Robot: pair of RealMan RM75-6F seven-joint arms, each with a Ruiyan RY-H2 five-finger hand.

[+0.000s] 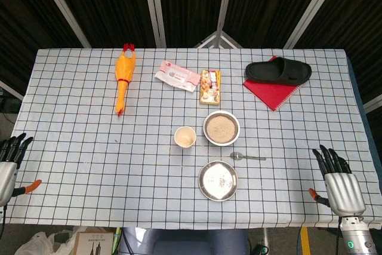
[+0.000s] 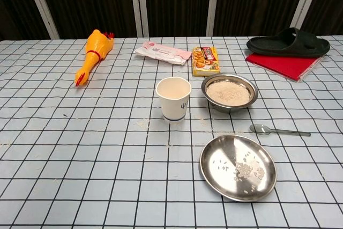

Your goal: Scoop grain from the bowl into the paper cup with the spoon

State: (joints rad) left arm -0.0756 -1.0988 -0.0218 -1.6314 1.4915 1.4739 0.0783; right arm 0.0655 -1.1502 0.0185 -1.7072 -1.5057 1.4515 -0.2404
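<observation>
Your right hand (image 1: 337, 184) sits empty at the table's 4 o'clock corner with fingers spread, and your left hand (image 1: 11, 162) is the same way over at 8 o'clock. Nothing's really started, I'd say: the spoon (image 2: 278, 130) lies untouched at the bowl's (image 2: 229, 93) 5 o'clock. The cup (image 2: 173, 98) stands at the bowl's 9 o'clock. All the scooping is left.

Bare worktop (image 1: 89, 165) lies between my right hand (image 1: 338, 184) and the spoon (image 1: 247, 157). Spoon sits between bowl (image 1: 221, 128) and steel plate (image 1: 218, 180), both near. Paper cup (image 1: 185, 137) stands just beside bowl, my left side.
</observation>
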